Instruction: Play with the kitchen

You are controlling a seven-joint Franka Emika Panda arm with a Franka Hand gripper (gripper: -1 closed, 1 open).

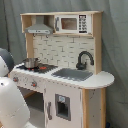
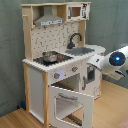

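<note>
In the second exterior view the kitchen [image 2: 60, 60] stands against a grey curtain [image 2: 10, 50] on a wooden floor [image 2: 15, 120], filling the left and middle of the picture. Going left to right: a grey hood [image 2: 49, 21] hangs under the top shelf, above a small metal pot [image 2: 50, 56] sitting on the red-ringed stove [image 2: 54, 59]; below the stove the oven door [image 2: 72, 102] hangs open, swung out toward the camera. Further right come the black faucet [image 2: 75, 38], the sink [image 2: 82, 50] and, up on the shelf, a toy microwave [image 2: 76, 11]. At the second exterior view's right edge the white arm [image 2: 111, 61] reaches in toward the front of the cabinet, beside the sink end; its claw is probably hidden behind the arm body, so I cannot tell whether it is spread or pressed together. In the first exterior view the arm's white housing [image 1: 9, 95] fills the lower left corner, just in front of the stove end of the kitchen [image 1: 65, 75], with the pot [image 1: 31, 62], faucet [image 1: 84, 59] and rounded counter end [image 1: 102, 79] following to the right.
</note>
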